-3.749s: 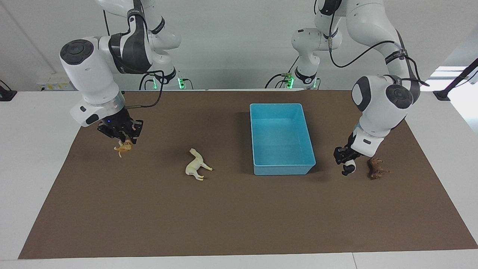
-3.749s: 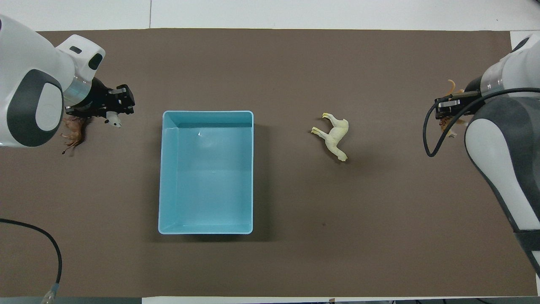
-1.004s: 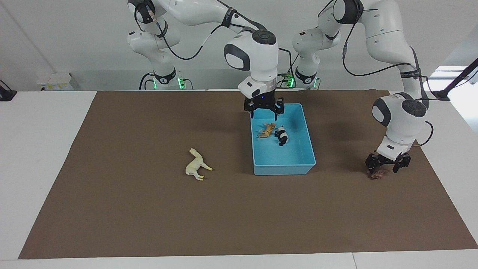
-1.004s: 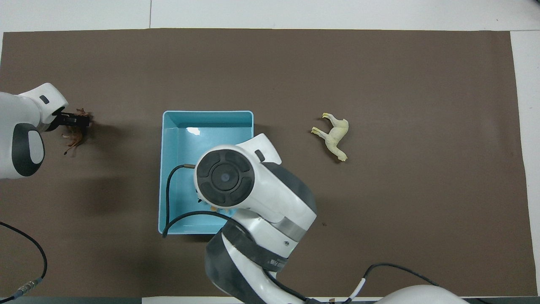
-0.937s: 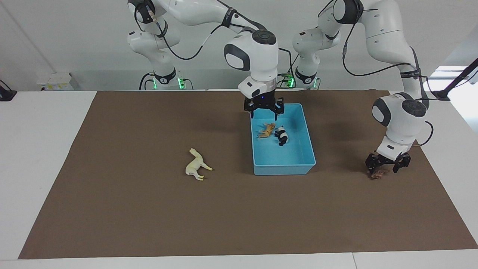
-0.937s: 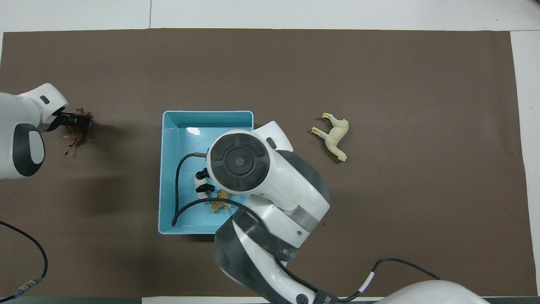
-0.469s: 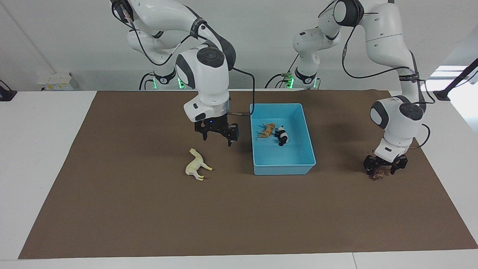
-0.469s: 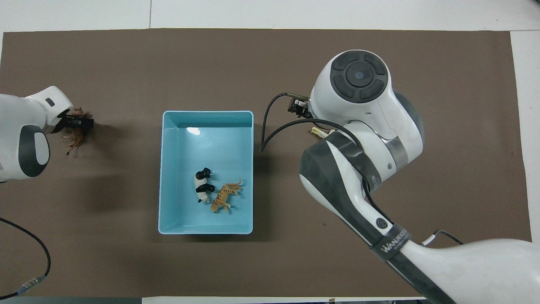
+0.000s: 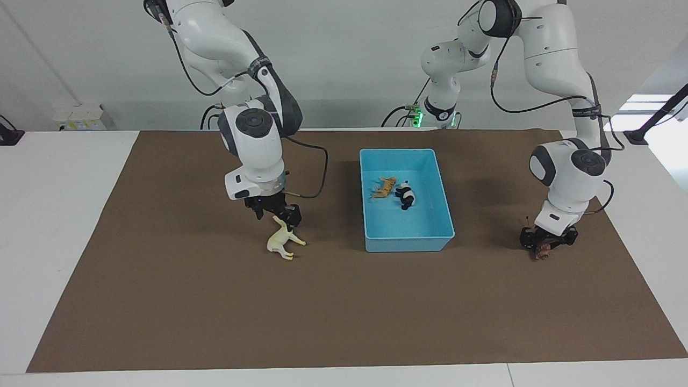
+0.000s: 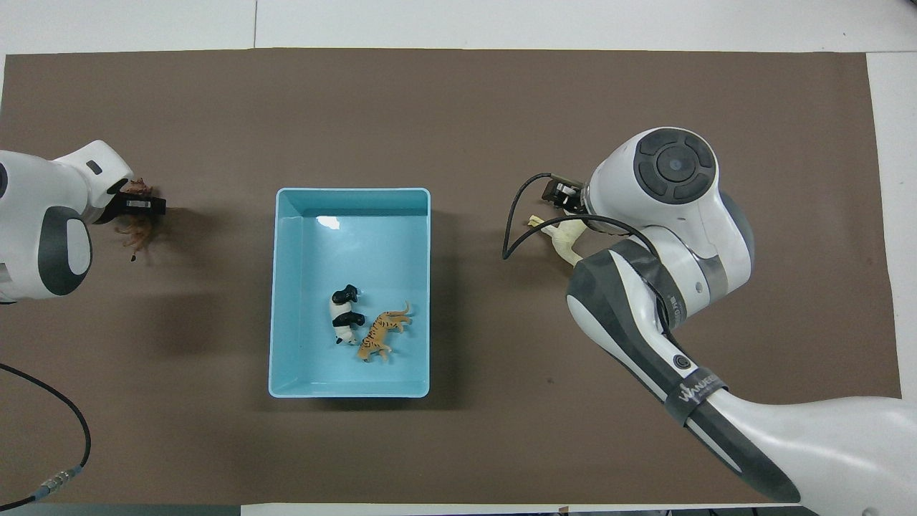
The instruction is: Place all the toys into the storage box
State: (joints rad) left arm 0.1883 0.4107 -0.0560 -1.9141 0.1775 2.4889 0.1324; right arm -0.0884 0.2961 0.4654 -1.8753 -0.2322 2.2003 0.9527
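Facing view, across: right gripper (image 9: pixel 277 214) low over horse (image 9: pixel 282 239), fingers apart, nothing held. Box (image 9: pixel 443 215) mid-table, holding tiger (image 9: pixel 384 187) and panda (image 9: pixel 405 194) side by side. Left gripper (image 9: pixel 544 242) down at lion (image 9: pixel 540 251) on mat, fingers clamped on it. Two of four stored; horse and lion left.

Tiger (image 9: pixel 385 187), panda (image 9: pixel 405 195) in box (image 9: pixel 408 236)
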